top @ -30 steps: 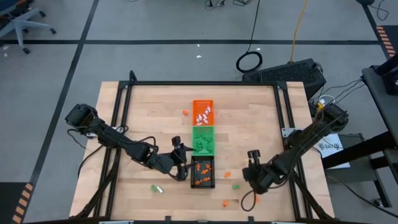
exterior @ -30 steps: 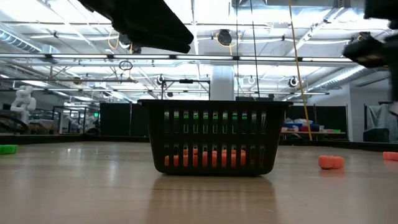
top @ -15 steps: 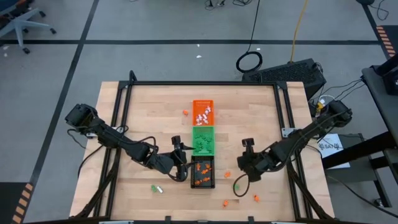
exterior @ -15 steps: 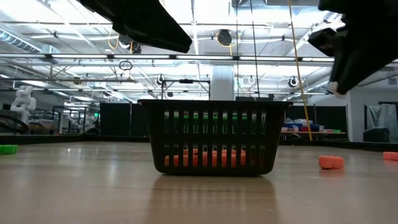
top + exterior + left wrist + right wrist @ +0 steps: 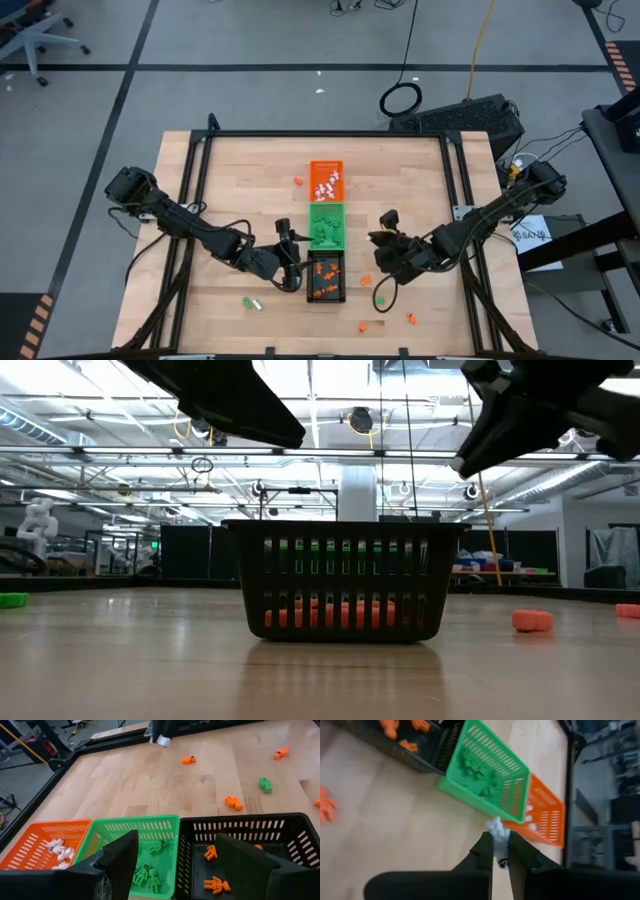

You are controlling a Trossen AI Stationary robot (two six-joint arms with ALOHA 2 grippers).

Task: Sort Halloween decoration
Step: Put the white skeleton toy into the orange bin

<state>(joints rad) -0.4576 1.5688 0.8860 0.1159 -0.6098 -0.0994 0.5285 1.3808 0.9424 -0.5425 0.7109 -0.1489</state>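
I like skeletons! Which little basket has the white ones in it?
The orange tray, at the far end of the row. The green tray holds green trinkets, the black tray orange ones.

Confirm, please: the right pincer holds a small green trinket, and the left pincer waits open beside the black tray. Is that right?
Not quite. The trinket in the right pincer is white, not green, as the right wrist view shows. The left pincer does wait open beside the black tray.

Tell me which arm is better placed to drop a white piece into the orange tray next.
Right: its pincer is shut on a white trinket near the orange tray. The left pincer is open, empty.
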